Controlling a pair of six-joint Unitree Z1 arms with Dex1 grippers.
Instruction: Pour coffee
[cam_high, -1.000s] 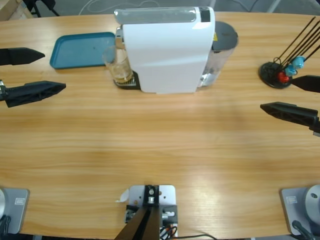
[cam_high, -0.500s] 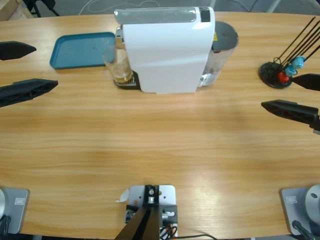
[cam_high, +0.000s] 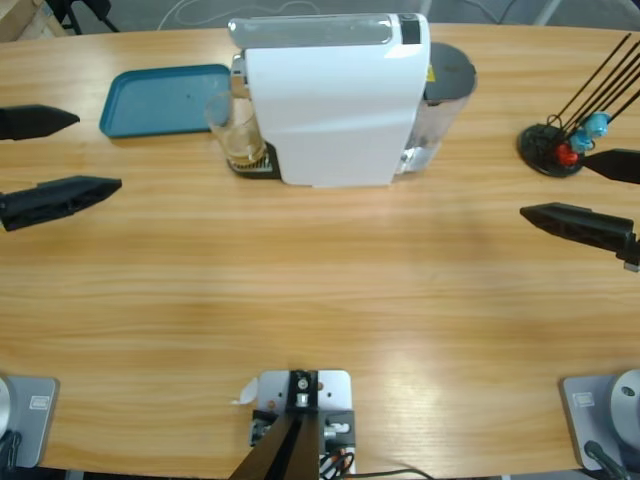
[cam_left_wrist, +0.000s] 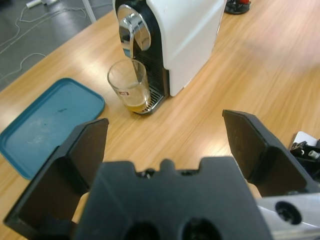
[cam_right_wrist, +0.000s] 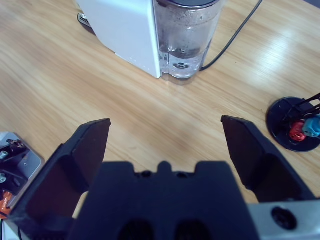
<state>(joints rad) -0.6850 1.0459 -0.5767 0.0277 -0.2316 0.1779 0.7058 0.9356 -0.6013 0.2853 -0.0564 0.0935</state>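
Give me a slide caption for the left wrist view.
Open left gripper faces a glass of coffee under the coffee machine spout, beside a blue tray.

Each pincer is formed of two matte black jaws. In the high view the left pincer (cam_high: 55, 160) and the right pincer (cam_high: 590, 190) are seen as pairs of long, flat wedges tapered to blunt points.

In the wrist views the jaws are shown as broad, slab-like pads with bevelled edges, set on either side of a black moulded body. On the left pincer (cam_left_wrist: 165, 145) a small rounded knob stands up at the body's top centre, with two round recesses below it. Beside the body, a silver-grey bracket with a dark round hole is seen. The right pincer (cam_right_wrist: 165, 145) is built alike, with the same knob, recesses and silver-grey bracket.
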